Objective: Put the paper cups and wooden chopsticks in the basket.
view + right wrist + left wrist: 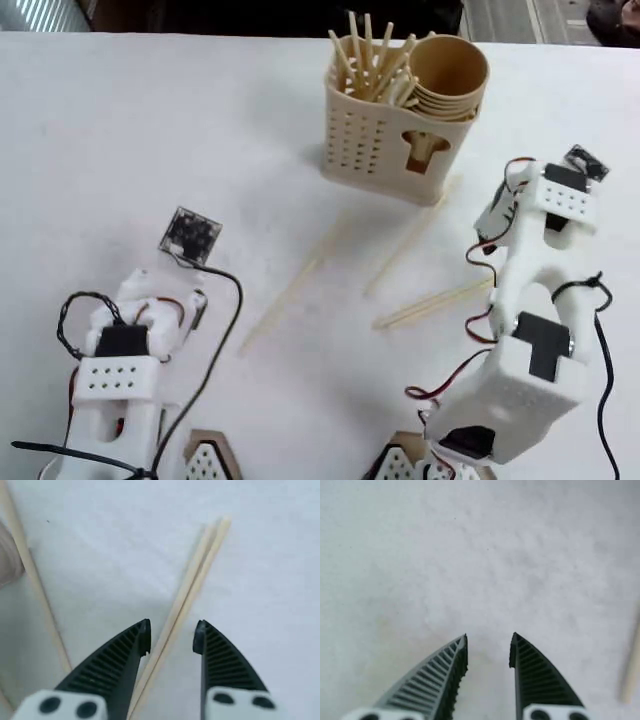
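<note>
Right tool: released, with both fingers spread and pointing down at the bench. A pair of wooden chopsticks lies flat on the bench and passes between the open jaws, closer to one finger than to the other. Contact with that finger cannot be determined. A single chopstick lies on the bench to one side of the pair, apart from it.

Left tool: released, with fingers spread, nothing between them and bare bench beneath. A chopstick end lies on the bench beside this tool, clear of its fingers.

High view: the right arm occupies the right of the frame and the left arm the lower left. The pair of wooden chopsticks lies right of centre, one end next to the right arm. A centre chopstick lies diagonally, with its upper end near the foot of the basket. A left chopstick lies diagonally just left of centre, between the two arms.

The basket stands upright at upper centre of the frame. A stack of paper cups sits in its right side. A bundle of chopsticks stands on end in its left side, with the tips fanning out above the rim.
</note>
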`<control>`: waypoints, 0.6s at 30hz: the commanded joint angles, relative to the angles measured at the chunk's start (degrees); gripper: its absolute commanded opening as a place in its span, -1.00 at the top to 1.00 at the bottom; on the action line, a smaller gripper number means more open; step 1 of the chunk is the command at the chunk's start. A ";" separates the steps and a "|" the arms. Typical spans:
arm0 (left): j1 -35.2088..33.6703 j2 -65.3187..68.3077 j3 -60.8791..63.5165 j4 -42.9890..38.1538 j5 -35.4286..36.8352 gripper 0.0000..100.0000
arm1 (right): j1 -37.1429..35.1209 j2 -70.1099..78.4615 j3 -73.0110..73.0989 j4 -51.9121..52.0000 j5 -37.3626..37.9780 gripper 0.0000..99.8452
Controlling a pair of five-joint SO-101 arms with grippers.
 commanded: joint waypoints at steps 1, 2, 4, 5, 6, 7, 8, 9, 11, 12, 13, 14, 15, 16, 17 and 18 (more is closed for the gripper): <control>-0.22 -1.45 0.00 -0.97 -0.88 0.71 | -0.75 2.95 -0.18 -2.77 -0.88 0.70; -0.22 -1.45 0.00 -0.97 -0.88 0.71 | -0.75 4.44 -0.18 -3.30 -0.88 0.70; -0.22 -1.45 0.00 -0.97 -0.88 0.71 | -0.66 7.43 -0.18 -4.18 -0.88 0.70; -0.22 -1.45 0.00 -0.97 -0.88 0.71 | -0.66 8.84 -0.26 -4.18 -0.88 0.70; -0.22 -1.45 0.00 -0.97 -0.88 0.71 | -0.66 10.07 -0.35 -4.09 -0.79 0.70; -0.22 -1.45 0.00 -0.97 -0.88 0.71 | -0.66 10.95 -0.35 -4.09 -0.62 0.70; -0.22 -1.45 0.00 -0.97 -0.88 0.71 | -0.57 11.82 -0.35 -4.00 -0.53 0.70; -0.13 -1.45 0.00 -0.97 -0.88 0.71 | -0.57 12.44 -0.35 -3.91 -0.44 0.70; -0.13 -1.45 0.00 -0.97 -0.88 0.71 | -0.48 13.41 -0.35 -4.00 -0.44 0.70; -0.13 -1.45 0.00 -0.97 -0.88 0.71 | -0.40 13.85 -0.35 -4.09 -0.35 0.71; -0.13 -1.45 0.00 -0.97 -0.88 0.71 | -0.40 14.29 -0.35 -4.09 -0.35 0.72; -0.13 -1.45 0.00 -0.97 -0.88 0.71 | -0.40 14.29 -0.44 -4.09 -0.18 0.77; -0.13 -1.45 0.00 -0.97 -0.88 0.71 | -0.40 14.37 -0.44 -4.09 0.88 0.84; -0.13 -1.45 0.00 -0.97 -0.88 0.71 | -0.66 14.37 -0.53 -4.26 2.81 0.94; -0.13 -1.45 0.00 -0.97 -0.88 0.71 | -0.75 14.37 -0.44 -4.79 4.13 0.99; -0.13 -1.45 0.00 -0.97 -0.88 0.71 | -0.75 14.37 -0.44 -5.05 4.48 0.95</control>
